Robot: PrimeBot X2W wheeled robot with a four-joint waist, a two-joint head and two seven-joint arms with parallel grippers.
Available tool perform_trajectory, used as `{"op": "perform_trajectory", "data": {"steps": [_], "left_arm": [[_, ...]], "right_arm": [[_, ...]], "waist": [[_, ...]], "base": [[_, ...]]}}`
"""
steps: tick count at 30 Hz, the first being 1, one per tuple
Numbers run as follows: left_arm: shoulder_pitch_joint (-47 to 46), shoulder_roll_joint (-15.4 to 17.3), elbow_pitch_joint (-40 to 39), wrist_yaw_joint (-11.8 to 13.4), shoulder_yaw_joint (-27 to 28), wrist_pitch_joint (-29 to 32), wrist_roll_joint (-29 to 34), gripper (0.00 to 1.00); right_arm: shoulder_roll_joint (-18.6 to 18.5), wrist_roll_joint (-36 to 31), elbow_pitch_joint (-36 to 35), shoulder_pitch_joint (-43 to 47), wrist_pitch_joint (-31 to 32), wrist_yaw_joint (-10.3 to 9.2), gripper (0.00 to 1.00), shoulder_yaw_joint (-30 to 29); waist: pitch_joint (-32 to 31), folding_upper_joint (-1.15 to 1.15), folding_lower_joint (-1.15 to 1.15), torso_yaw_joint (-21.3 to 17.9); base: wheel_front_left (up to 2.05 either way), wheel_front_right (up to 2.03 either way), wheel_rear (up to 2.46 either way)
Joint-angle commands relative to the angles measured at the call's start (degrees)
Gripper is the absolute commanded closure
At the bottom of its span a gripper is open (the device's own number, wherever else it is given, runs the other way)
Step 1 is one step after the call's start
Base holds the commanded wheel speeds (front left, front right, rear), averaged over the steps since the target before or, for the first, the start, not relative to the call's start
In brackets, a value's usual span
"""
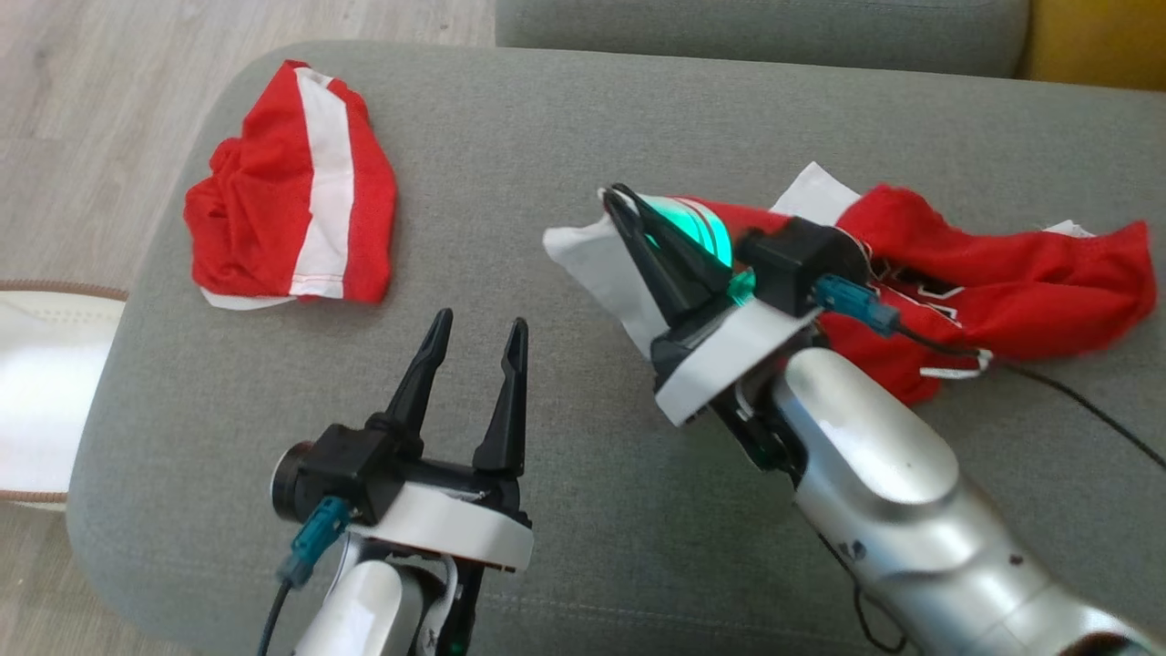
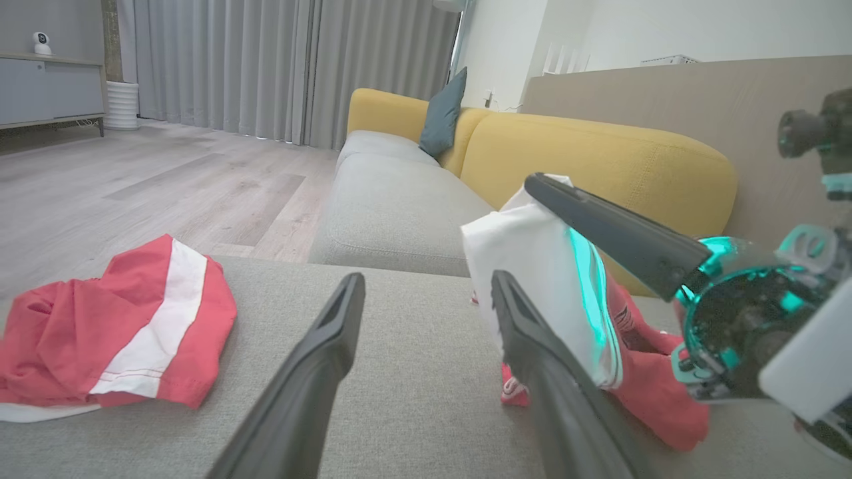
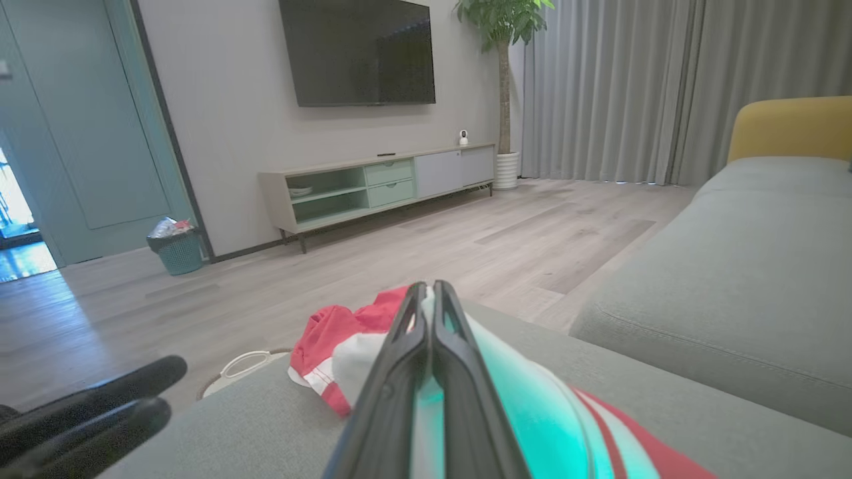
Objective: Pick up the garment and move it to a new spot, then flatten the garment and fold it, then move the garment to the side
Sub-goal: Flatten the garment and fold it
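Left claw spread wide, right claw pinched closed, tilted left

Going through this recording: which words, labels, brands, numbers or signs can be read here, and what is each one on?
No text reads clearly in these views.
The dark-and-white print on the red garment pinched in the right gripper: too blurred to read.
On the other red and white garment: no lettering visible.
On the TV: dark screen, no legible logo.
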Motion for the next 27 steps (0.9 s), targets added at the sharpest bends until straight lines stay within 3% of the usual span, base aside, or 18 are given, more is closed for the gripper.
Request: {"op": "perform_trajectory", "data": {"steps": [1, 5, 6, 11, 15, 19, 20, 27], "left_arm": [[-1.2, 0.1, -1.9, 0.1, 1.3, -0.3, -0.3, 0.0], [-1.1, 0.1, -1.6, -0.1, 1.1, -0.3, -0.2, 0.0], [-1.1, 0.1, -1.5, -0.1, 1.2, -0.3, -0.2, 0.0], [-1.2, 0.1, -1.7, 0.2, 1.8, -0.3, -0.2, 0.0], [-1.1, 0.1, -1.9, 0.3, 2.2, -0.3, -0.3, 0.0], [-1.1, 0.1, -2.4, 0.6, 2.7, -0.3, -0.4, 0.0], [-1.1, 0.1, -2.4, 0.6, 2.7, -0.3, -0.4, 0.0], [-0.9, 0.1, -3.4, 1.1, 3.4, -0.3, -0.5, 0.0]], "right_arm": [[0.9, 1.1, -1.1, -2.5, -0.7, 0.43, 1.0, 1.4], [0.9, 3.9, 1.7, -4.8, -0.2, 0.43, 1.0, 6.1], [0.9, 3.9, 2.8, -5.3, 0.6, 0.43, 0.0, 7.1], [0.9, 4.3, 6.4, -6.1, 0.9, 0.43, 0.0, 6.7], [0.9, 2.7, 8.5, -5.3, -0.5, 0.43, 0.0, 2.6], [0.9, -1.3, 10.7, -2.8, -2.3, 0.43, 0.0, -6.5], [0.9, -1.3, 10.7, -2.8, -2.3, 0.43, 0.0, -6.5], [0.9, -13.4, 7.1, 8.0, -3.1, 0.43, 0.0, -28.3]], "waist": [[0.0, 0.0, 0.0, 0.2], [0.0, 0.0, 0.0, 0.6], [0.0, 0.0, 0.0, 0.6], [0.0, 0.0, 0.0, -0.3], [-0.4, 0.0, 0.0, -1.4], [-0.9, 0.0, 0.0, -2.8], [-0.9, 0.0, 0.0, -2.8], [-1.9, 0.0, 0.0, -4.7]], "base": [[0.0, 0.0, 0.0], [0.0, 0.0, 0.0], [0.0, 0.0, 0.0], [0.0, 0.0, 0.0], [0.0, 0.0, 0.0], [0.0, 0.0, 0.0], [0.0, 0.0, 0.0], [0.0, 0.0, 0.0]]}}
